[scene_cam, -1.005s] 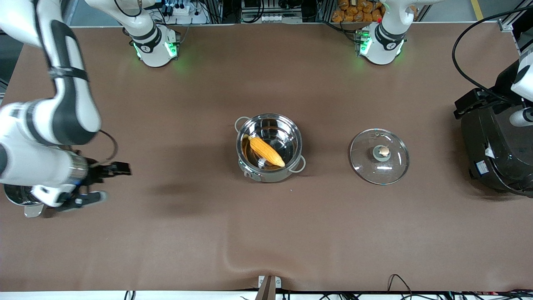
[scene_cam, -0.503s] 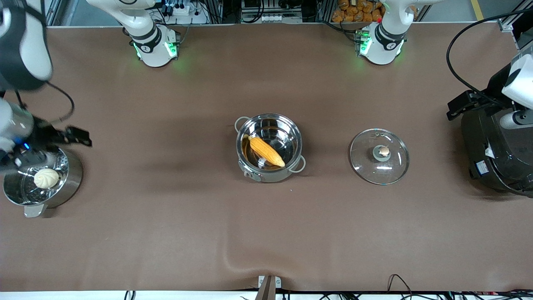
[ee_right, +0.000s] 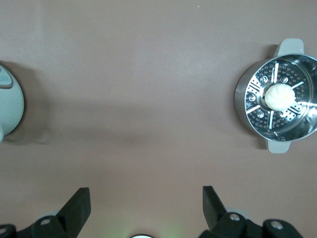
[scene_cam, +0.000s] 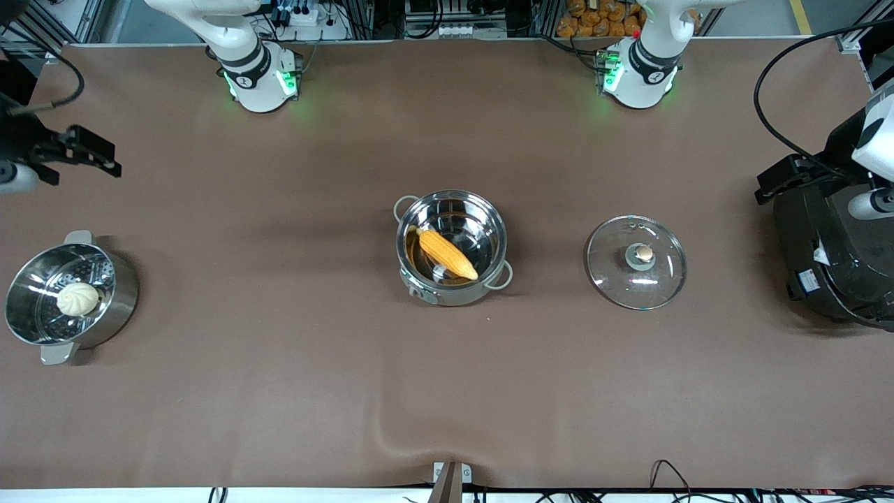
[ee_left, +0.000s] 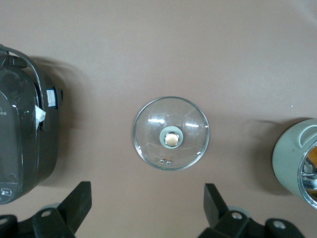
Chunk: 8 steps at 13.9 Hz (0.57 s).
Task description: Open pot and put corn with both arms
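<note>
pot [scene_cam: 452, 246]: sat mid-table, uncovered, same spot as a second before.
corn [scene_cam: 447, 253]: lay slantwise inside the pot, on its bottom; unmoved over the last second.
glass lid [scene_cam: 636, 261]: flat on the table, knob up, beside the pot toward the left arm's end, well apart from it; unmoved.
right gripper [scene_cam: 77, 155]: fingers spread, nothing in them; a second earlier it hung low over the steamer pot [scene_cam: 70, 297], then had pulled up and away toward the table edge at the right arm's end.
steamer pot: uncovered by that retreat, bun [scene_cam: 77, 299] visible on its insert; not part of the job.
left gripper [ee_left: 147, 208]: fingers apart, empty, up over the black cooker [scene_cam: 834, 258] at the left arm's end edge; barely shifted in the last second, wrist camera looking down on the lid.
read: lid off, corn in, both arms backed off and released. Task looked done, arms parking.
</note>
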Each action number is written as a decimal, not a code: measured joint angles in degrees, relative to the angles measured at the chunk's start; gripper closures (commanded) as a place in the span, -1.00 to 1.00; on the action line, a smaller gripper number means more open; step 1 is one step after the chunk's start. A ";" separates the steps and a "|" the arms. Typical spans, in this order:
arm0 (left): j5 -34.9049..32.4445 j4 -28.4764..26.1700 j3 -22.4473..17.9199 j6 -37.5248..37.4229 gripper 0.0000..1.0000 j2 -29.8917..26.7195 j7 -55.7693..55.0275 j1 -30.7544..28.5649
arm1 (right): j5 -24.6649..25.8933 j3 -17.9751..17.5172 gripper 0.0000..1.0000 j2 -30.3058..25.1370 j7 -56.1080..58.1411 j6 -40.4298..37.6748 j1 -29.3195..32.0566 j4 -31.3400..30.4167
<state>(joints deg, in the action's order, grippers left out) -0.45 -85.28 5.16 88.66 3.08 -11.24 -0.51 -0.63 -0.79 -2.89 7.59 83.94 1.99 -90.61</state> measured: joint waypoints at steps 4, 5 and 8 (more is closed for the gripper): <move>0.00 0.12 -0.01 -0.01 -1.00 -0.04 0.00 0.00 | -0.11 0.71 -1.00 -2.85 -2.55 -3.30 1.53 -0.02; 0.00 0.18 -0.01 -0.01 -1.00 -0.05 0.00 0.00 | -0.14 0.65 -1.00 -3.27 -4.49 -4.49 1.51 -0.03; 0.00 0.23 -0.03 -0.01 -1.00 -0.06 0.00 0.00 | -0.15 0.50 -1.00 -3.38 -7.04 -5.36 1.49 -0.07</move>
<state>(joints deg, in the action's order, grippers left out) -0.44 -85.05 5.13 88.65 3.01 -11.24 -0.51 -0.78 -0.29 -6.27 0.55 78.58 3.48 -90.68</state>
